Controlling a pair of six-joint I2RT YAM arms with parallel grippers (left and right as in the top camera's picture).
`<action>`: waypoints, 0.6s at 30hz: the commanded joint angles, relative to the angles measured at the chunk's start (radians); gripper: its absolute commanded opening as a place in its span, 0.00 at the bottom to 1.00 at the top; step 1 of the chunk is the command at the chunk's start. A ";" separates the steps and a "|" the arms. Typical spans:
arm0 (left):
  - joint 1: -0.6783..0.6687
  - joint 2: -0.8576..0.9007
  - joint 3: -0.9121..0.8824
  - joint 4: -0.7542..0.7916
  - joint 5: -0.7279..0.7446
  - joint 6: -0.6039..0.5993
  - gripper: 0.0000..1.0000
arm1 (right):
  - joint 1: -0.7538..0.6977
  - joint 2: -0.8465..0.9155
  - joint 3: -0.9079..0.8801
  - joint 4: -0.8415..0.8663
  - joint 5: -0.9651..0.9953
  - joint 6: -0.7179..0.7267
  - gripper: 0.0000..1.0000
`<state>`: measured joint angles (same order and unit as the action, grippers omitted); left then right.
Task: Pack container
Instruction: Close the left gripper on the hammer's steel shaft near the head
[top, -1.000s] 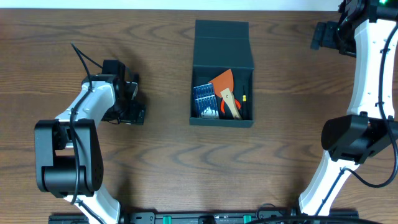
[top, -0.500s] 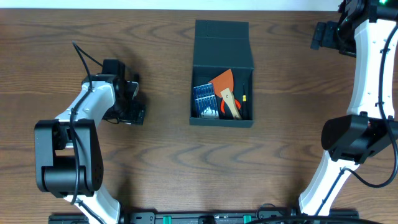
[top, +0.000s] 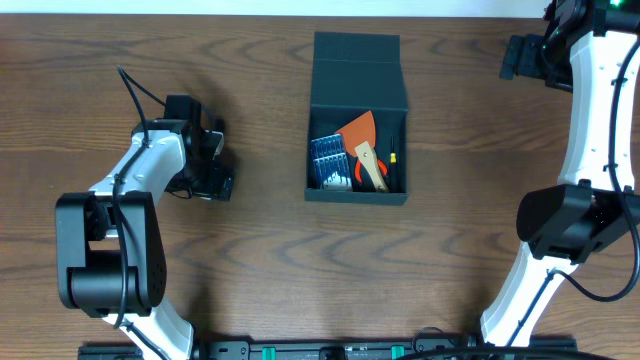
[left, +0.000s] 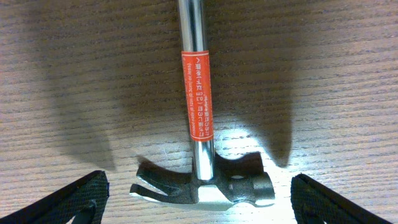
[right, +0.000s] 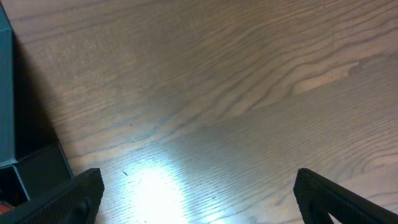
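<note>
Well, on the left my left claw (top: 218, 160) is spread wide and hangs right over a hammer (left: 196, 93) with a shiny steel handle, an orange label and a dark forked head. The hammer lies flat on the brown wooden surface (top: 260, 260), and I pinch nothing. I think it is heavy at the head and the steel looks slippery, so I would grab the handle close to the head.

In the middle sits the dark teal-grey square container (top: 357, 196), well apart from the hammer, with its flap lid (top: 357, 65) folded back. Inside are a blue ridged block (top: 325, 160), an orange flat piece (top: 360, 130) and a tool (top: 372, 170) with a pale wooden handle. The container looks stiff and light, so a bump may slide it. The lid's far edge is the place to hold.

Far right, my right claw (top: 515, 57) is spread wide too, pinching nothing, over bare wood.
</note>
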<state>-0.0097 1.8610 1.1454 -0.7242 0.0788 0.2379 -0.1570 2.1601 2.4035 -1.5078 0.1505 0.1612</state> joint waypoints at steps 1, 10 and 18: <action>-0.007 0.010 0.019 0.001 0.003 0.016 0.91 | 0.000 -0.009 0.017 -0.003 0.006 0.014 0.99; -0.038 0.027 0.019 0.011 0.015 0.015 0.91 | 0.000 -0.009 0.017 -0.003 0.006 0.014 0.99; -0.040 0.086 0.019 0.002 0.015 -0.011 0.91 | 0.000 -0.009 0.017 -0.003 0.006 0.014 0.99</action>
<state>-0.0490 1.9060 1.1622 -0.7227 0.0750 0.2359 -0.1570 2.1601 2.4035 -1.5078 0.1505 0.1612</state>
